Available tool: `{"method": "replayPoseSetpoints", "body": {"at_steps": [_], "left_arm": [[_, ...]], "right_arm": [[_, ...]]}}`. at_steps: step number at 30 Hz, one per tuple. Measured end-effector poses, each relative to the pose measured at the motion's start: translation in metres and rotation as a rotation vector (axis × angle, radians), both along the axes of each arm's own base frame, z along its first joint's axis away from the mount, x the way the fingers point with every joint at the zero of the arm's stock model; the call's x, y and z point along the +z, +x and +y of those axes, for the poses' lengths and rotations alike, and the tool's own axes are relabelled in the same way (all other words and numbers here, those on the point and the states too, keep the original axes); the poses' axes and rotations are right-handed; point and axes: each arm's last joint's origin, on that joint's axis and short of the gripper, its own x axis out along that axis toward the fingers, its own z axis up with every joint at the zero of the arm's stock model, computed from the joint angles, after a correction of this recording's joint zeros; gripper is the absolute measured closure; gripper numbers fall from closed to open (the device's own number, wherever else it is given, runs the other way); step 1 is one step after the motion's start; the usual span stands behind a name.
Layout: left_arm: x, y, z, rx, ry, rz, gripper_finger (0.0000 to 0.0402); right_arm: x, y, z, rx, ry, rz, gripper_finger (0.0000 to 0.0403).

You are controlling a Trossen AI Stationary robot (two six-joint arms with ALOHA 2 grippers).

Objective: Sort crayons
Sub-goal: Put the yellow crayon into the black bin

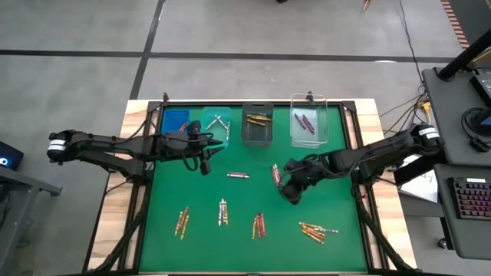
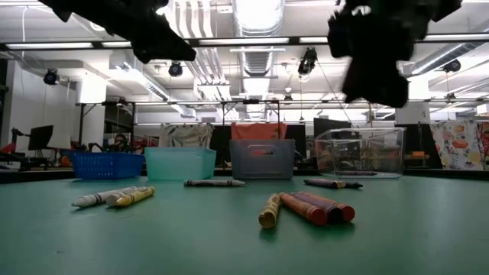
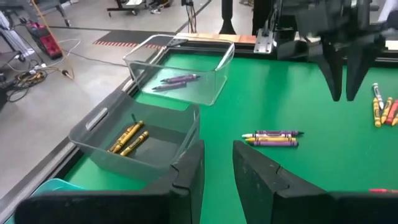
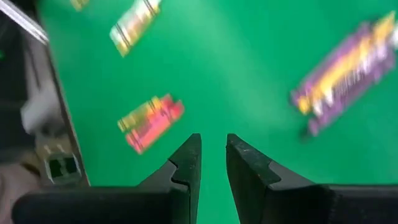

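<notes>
So the crayons (image 1: 258,225) are mostly still loose on the green mat (image 1: 345,192), in little clusters on the side away from the row of four bins (image 1: 257,125), though a few already sit inside the bins. The left gripper (image 1: 205,165) hangs just in front of the teal bin (image 1: 217,126), fingers slightly apart, holding nothing. The right gripper (image 1: 291,194) hovers mid-mat, beside a crayon cluster (image 1: 275,175), fingers a narrow gap apart, empty too.
</notes>
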Motion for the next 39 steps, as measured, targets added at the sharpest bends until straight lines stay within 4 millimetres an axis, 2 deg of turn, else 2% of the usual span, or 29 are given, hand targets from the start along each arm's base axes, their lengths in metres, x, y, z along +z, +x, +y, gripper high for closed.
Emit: {"method": "replayPoseSetpoints", "body": {"at_steps": [7,11,14,19,22,26,29,34,39], "left_arm": [[-0.001,0.001,0.0,0.0,0.0,0.005,0.0335],[-0.002,0.002,0.0,0.0,0.0,0.008,0.0335],[-0.002,0.002,0.0,0.0,0.0,0.013,0.0335],[-0.003,0.003,0.0,0.001,0.0,0.012,0.0335],[-0.003,0.003,0.0,0.001,0.0,0.013,0.0335],[-0.003,0.003,0.0,0.0,0.0,0.013,0.0335],[-0.003,0.002,0.0,0.0,0.0,0.015,0.0336],[-0.004,0.002,0.0,0.001,0.0,0.023,0.0336],[-0.004,0.002,0.0,0.001,0.0,0.023,0.0336]], "right_arm": [[-0.019,-0.015,0.025,0.075,0.137,0.262,0.034],[-0.02,-0.019,0.04,0.092,0.179,0.317,0.034],[-0.014,-0.021,0.051,0.093,0.175,0.382,0.034],[-0.004,-0.019,0.063,0.106,0.081,0.522,0.0339],[-0.004,-0.014,0.071,0.183,0.003,0.534,0.0339],[-0.012,-0.012,0.086,0.367,-0.091,0.526,0.0339],[-0.022,-0.014,0.098,0.444,-0.176,0.533,0.0339],[-0.034,-0.016,0.116,0.468,-0.276,0.537,0.0335],[-0.039,-0.018,0.128,0.446,-0.275,0.555,0.0306]]}}
